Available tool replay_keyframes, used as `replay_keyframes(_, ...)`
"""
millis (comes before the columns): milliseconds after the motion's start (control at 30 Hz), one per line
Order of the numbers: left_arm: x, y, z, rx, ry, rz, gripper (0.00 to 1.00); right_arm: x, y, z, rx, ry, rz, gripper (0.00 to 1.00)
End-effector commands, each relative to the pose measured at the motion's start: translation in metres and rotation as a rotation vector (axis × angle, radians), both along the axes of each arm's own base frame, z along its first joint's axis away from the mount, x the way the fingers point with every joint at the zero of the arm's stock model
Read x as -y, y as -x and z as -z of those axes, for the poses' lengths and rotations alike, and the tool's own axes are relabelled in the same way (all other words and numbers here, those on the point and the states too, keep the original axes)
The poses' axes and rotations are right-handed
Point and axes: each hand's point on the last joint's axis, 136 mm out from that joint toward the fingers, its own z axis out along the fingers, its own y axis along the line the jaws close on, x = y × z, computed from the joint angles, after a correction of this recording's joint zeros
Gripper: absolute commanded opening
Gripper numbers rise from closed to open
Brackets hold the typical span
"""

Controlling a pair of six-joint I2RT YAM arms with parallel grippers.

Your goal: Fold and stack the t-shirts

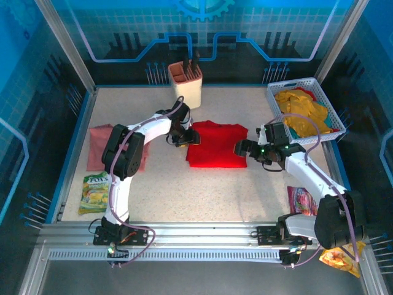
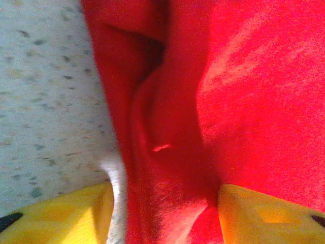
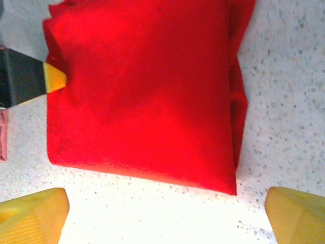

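I have the red t-shirt (image 1: 217, 145) lying folded in the middle of the worktop (image 1: 184, 190), between my two arms. The left end effector (image 2: 165, 213) is spread and straddles a raised fold at the shirt's left edge. One yellow fingertip (image 2: 66, 216) rests on bare worktop and the other sits over the cloth, and I judge that neither is clamped on it. The right end effector (image 3: 162, 218) is also spread wide, just short of the shirt's right edge and holding nothing.

My main worry is the left side. If I close there, I may catch only the bunched ridge or the upper layer, and any pull would then peel the fold open or drag the shirt askew. With the right side off the cloth, nothing would hold the far edge down.

From above, the shirt's long axis runs left to right, from one end effector towards the other. No collar or graphic is showing, so I cannot tell which end is the neck.

The pink t-shirt (image 1: 95, 147) lies at the left. The yellow t-shirts (image 1: 301, 110) are in the basket (image 1: 293, 82).
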Motion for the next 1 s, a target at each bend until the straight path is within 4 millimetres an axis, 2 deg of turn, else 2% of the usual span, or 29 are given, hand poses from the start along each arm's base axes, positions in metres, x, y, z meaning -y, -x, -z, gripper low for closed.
replay_keyframes(0, 0.022, -0.002, -0.001, -0.012, 0.058, 0.014, 0.52, 0.003, 0.01, 0.008, -0.041, -0.001, -0.009, 1.0)
replay_keyframes(167, 0.031, 0.003, 0.007, -0.043, 0.077, 0.019, 0.48, 0.008, 0.015, 0.008, -0.038, 0.012, 0.0, 1.0)
replay_keyframes(333, 0.035, 0.004, 0.016, -0.069, 0.091, -0.001, 0.38, 0.012, 0.017, 0.005, -0.03, -0.003, 0.013, 1.0)
replay_keyframes(533, 0.036, 0.002, 0.019, -0.078, 0.094, -0.011, 0.16, 0.018, 0.019, 0.005, -0.033, -0.005, 0.029, 1.0)
replay_keyframes(633, 0.03, 0.004, 0.019, -0.075, 0.059, -0.018, 0.02, 0.022, 0.021, 0.005, -0.038, -0.003, 0.041, 1.0)
replay_keyframes(667, 0.026, 0.005, 0.017, -0.074, 0.025, -0.019, 0.0, 0.023, 0.021, 0.004, -0.038, -0.003, 0.047, 1.0)
replay_keyframes(733, 0.018, 0.009, 0.008, -0.041, -0.054, 0.005, 0.0, 0.026, 0.022, 0.003, -0.038, -0.003, 0.054, 1.0)
replay_keyframes(833, 0.004, 0.015, -0.014, 0.007, -0.142, 0.037, 0.0, 0.029, 0.024, 0.003, -0.039, -0.01, 0.066, 1.0)
replay_keyframes(967, -0.018, 0.023, -0.057, 0.121, -0.212, 0.079, 0.0, 0.028, 0.027, 0.0, -0.042, -0.031, 0.07, 1.0)
